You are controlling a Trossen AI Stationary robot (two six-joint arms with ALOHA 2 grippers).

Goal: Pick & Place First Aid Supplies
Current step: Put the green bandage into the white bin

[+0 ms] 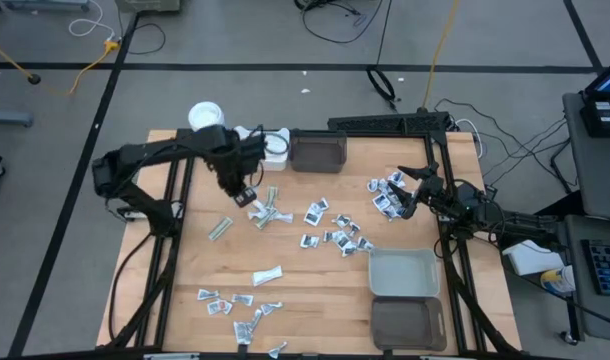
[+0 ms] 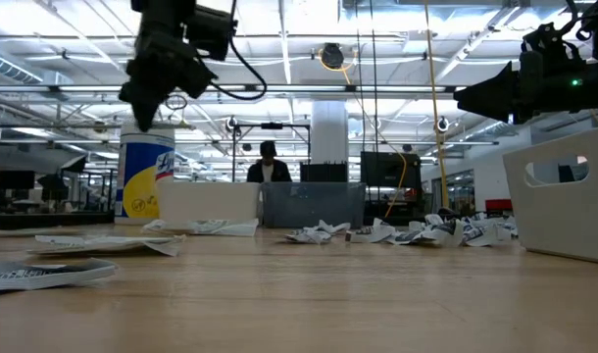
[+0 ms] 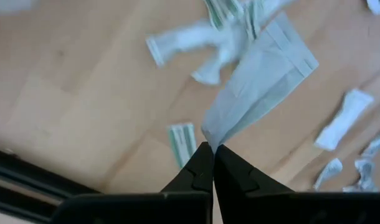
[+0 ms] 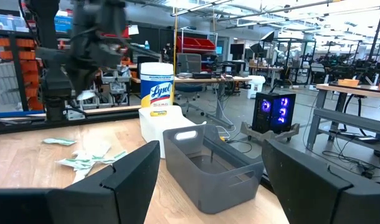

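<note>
Left jaws pinched on one packet, lifted off the tabletop.

Nearest me, loose packets (image 1: 235,303) lie along the tabletop's (image 1: 315,285) front edge. Beyond them my left gripper (image 1: 244,194) hangs above the wood, arm bent in from the left, jaws closed tight on the corner of a pale flat packet (image 3: 258,81) that dangles clear of the others. My right gripper (image 1: 405,192) sits over the right-hand scatter of first aid supplies (image 1: 385,195), jaws spread wide, holding nothing. Farthest off stand two bins, with two more at the near right.
</note>
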